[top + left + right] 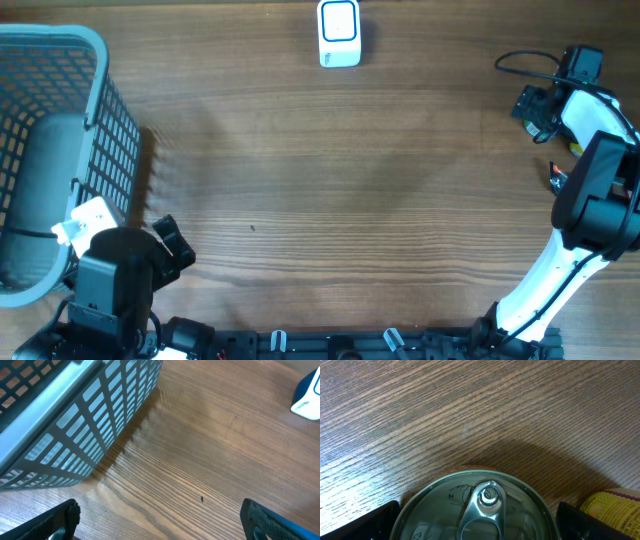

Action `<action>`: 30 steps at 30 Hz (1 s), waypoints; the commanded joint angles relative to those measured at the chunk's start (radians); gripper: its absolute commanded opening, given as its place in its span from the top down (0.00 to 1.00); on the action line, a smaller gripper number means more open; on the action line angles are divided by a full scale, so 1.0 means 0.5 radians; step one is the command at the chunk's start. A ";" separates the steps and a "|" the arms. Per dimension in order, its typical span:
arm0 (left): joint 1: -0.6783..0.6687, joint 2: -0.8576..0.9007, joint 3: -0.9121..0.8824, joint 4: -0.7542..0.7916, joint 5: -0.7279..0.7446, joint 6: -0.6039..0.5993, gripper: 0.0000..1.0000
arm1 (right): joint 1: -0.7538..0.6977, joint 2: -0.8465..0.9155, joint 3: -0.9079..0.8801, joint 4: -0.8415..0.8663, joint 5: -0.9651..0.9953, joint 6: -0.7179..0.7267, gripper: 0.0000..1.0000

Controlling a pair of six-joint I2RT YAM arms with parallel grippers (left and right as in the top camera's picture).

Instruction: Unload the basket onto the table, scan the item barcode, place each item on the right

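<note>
The item, a round tin can point(437, 505) with a grey pull-tab lid, fills the bottom of the right wrist view. My right gripper point(479, 527) is open, with one black finger on each side of the can, close to its rim. In the overhead view the right gripper point(538, 106) is at the far right and the can is hidden under the arm. No barcode shows. The white and blue scanner point(339, 33) stands at the back centre, also visible as the scanner point(307, 397) at the top right. My left gripper point(160, 522) is open and empty above bare wood, beside the basket.
A blue-grey mesh basket point(95, 60) takes up the left side and is empty; the basket wall point(75, 425) rises close to the left fingers. A yellow item point(615, 507) lies right of the can. A black cable point(520, 62) loops near the right arm.
</note>
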 commanded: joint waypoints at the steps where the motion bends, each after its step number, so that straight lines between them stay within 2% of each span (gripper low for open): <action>1: -0.006 0.002 -0.011 -0.011 0.018 0.039 0.00 | -0.010 0.034 -0.026 -0.053 0.036 -0.055 0.00; 10: -0.006 0.002 -0.011 0.002 0.017 0.038 0.00 | 0.011 -0.464 0.127 -0.175 -0.234 -0.111 0.00; 14: -0.006 0.000 -0.011 0.057 -0.063 0.039 0.00 | 0.073 -0.922 0.252 -0.403 -0.297 -0.182 0.00; 18: -0.006 -0.046 -0.005 0.226 -0.200 0.043 0.00 | 0.147 -1.433 0.250 -0.448 -0.299 -0.231 0.00; 22: -0.006 -0.214 -0.005 0.712 -0.208 0.468 0.00 | 0.286 -2.045 0.214 -0.632 -0.452 -0.331 0.00; 24: -0.006 -0.285 -0.005 0.843 -0.208 0.612 0.00 | 0.327 -2.271 0.167 -0.732 -0.453 -0.330 0.00; 30: -0.005 -0.504 -0.005 0.851 -0.216 0.676 0.00 | 0.374 -3.124 -0.072 -0.993 -0.536 -0.356 0.00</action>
